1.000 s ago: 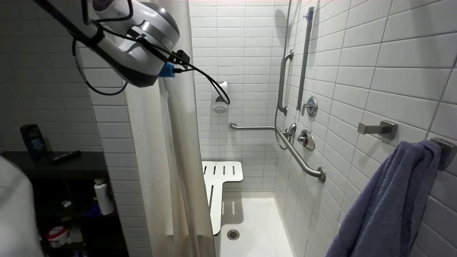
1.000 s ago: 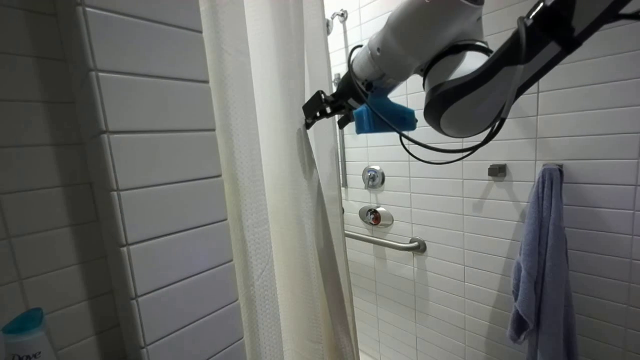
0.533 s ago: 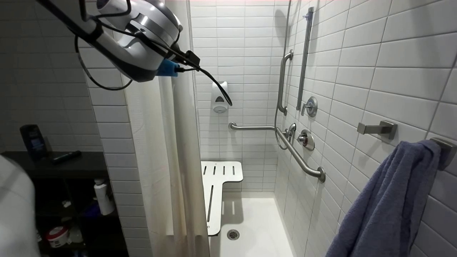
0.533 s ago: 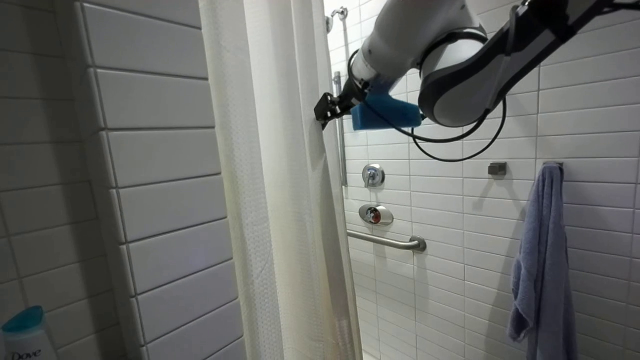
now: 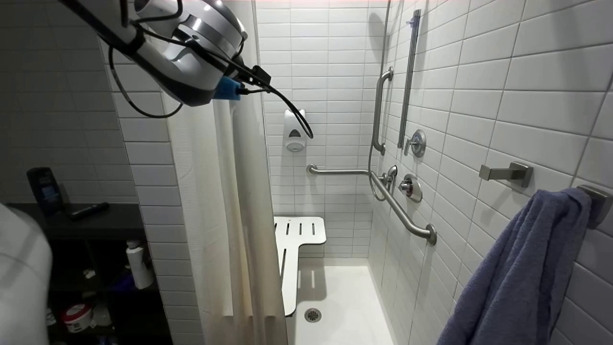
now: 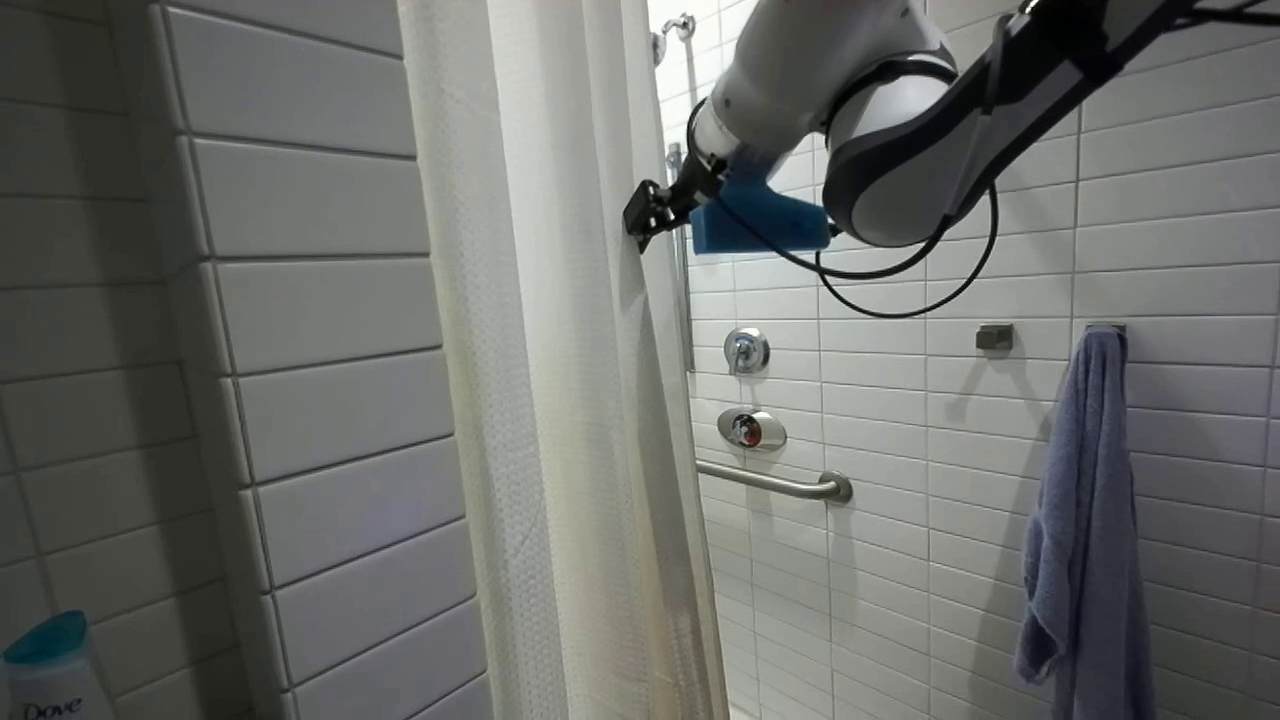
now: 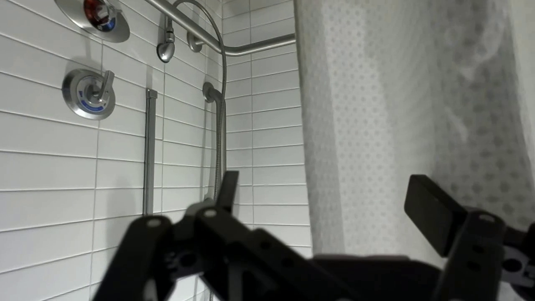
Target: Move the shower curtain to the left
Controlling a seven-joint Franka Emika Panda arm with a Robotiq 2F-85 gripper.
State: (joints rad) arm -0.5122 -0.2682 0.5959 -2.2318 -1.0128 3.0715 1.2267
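Off-white, slightly translucent fabric makes up the shower curtain (image 5: 206,225), which hangs in long vertical folds at the left of the shower stall (image 5: 352,297), beside the white tiled pillar (image 6: 310,310) in both exterior views. The gripper (image 7: 324,184) has its jaws spread wide with nothing clamped; in the wrist view the curtain's edge shows in the gap between them, and in an exterior view a black finger (image 6: 643,212) seems to press into the cloth, though I cannot tell whether both touch it. By my judgement the task is well along: the right part of the stall is uncovered, showing the floor drain (image 5: 312,315) and much of the slatted seat (image 5: 293,249). What is left looks like bunching the folds tighter toward the pillar, since the curtain hides part of the seat, then drawing the arm (image 6: 785,90) clear. Only one label reads clearly: "Dove", on a teal-capped white bottle (image 6: 52,680) at the near left. The dark bottle (image 5: 44,190) on the black shelf (image 5: 117,223) has a label too small to make out, as is anything on the red-lidded tub (image 5: 76,317) below; blue marks on the shower valve (image 7: 88,93) cannot be read either.
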